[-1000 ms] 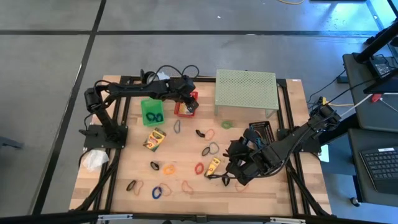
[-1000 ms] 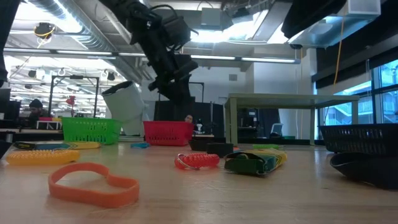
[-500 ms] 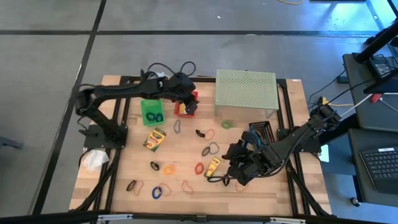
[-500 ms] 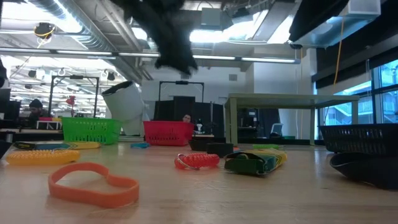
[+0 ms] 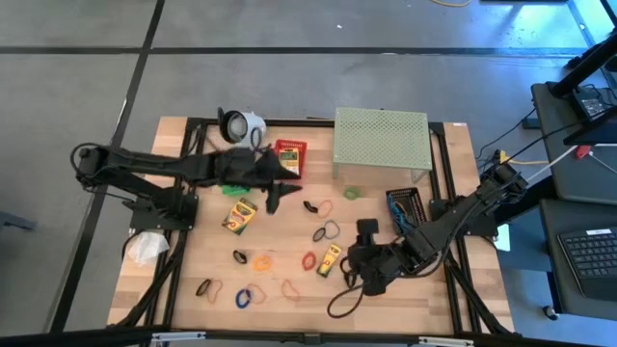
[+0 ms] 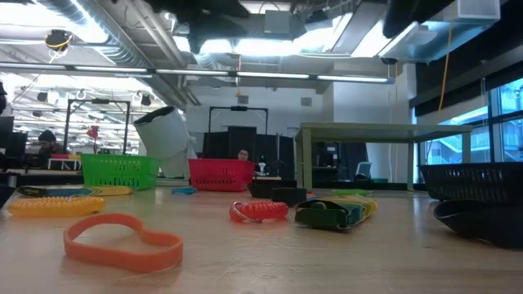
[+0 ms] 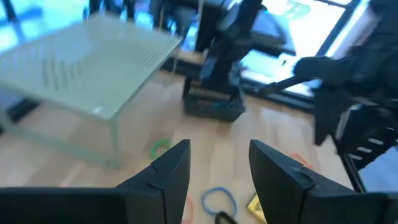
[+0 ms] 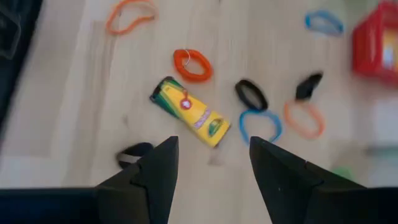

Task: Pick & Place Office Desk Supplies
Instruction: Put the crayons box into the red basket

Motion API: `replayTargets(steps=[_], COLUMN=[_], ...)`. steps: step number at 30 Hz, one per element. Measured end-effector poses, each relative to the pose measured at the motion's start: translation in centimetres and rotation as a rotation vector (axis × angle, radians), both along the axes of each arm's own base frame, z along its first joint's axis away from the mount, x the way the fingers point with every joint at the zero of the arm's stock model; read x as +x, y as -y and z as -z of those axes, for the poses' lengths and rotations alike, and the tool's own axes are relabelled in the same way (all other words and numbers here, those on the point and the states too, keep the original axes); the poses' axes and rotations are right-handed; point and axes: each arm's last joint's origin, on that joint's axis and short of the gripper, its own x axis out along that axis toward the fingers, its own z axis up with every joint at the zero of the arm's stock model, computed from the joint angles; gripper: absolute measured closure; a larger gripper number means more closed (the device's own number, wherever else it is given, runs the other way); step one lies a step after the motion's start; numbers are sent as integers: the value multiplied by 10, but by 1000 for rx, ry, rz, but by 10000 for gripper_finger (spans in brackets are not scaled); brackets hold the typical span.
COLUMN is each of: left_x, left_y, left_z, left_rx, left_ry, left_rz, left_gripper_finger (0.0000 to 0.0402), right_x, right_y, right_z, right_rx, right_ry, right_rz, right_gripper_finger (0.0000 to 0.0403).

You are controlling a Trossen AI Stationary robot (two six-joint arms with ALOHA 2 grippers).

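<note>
Now my left arm has swung off the red bin (image 6: 221, 174) at 11 o'clock, where it hung a second ago, and reaches high across the desk (image 5: 289, 236) from 9 o'clock toward the middle. A crayon box (image 5: 288, 157) lies in that bin, so I judge one delivery done and the next pick open. My left jaws, a little narrower than a second ago, are parted with nothing between them, pointing toward the green shelf (image 7: 87, 62) at 1 o'clock.

My right arm has slid slightly toward 6 o'clock. It stretches in from 3 o'clock, wrist bent down, its right jaws spread and empty above the desk at 5 o'clock. A second crayon box (image 8: 189, 112) lies flat just ahead of them, untouched.

Most supplies are not yet sorted: a third crayon box (image 5: 239, 216) at 9 o'clock, and rubber bands scattered from the centre to 7 o'clock, among them an orange loop (image 5: 261, 261) and a blue one (image 5: 243, 298).
</note>
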Motion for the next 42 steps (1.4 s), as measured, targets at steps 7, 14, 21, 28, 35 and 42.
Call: replayTargets(steps=[7, 14, 21, 28, 35, 42], left_x=[-23, -31, -30, -30, -30, -31], left_y=[24, 28, 35, 38, 32, 31], left_z=[15, 40, 46, 46, 51, 54], left_rx=[81, 13, 39, 33, -63, -25], left_ry=[204, 155, 122, 121, 79, 49], left_rz=[-53, -68, -56, -45, -50, -65], left_gripper_finger=[240, 235, 237, 235, 235, 234], right_x=[14, 28, 51, 68, 78, 83], right_y=[9, 21, 35, 39, 42, 40], right_z=[-2, -4, 23, 54, 82, 103], right_rx=[12, 20, 51, 32, 11, -6], right_ry=[-3, 16, -83, -165, -236, -276], right_rz=[-162, -298, -375, -499, -574, -625], right_gripper_finger=[204, 204, 204, 204, 204, 200])
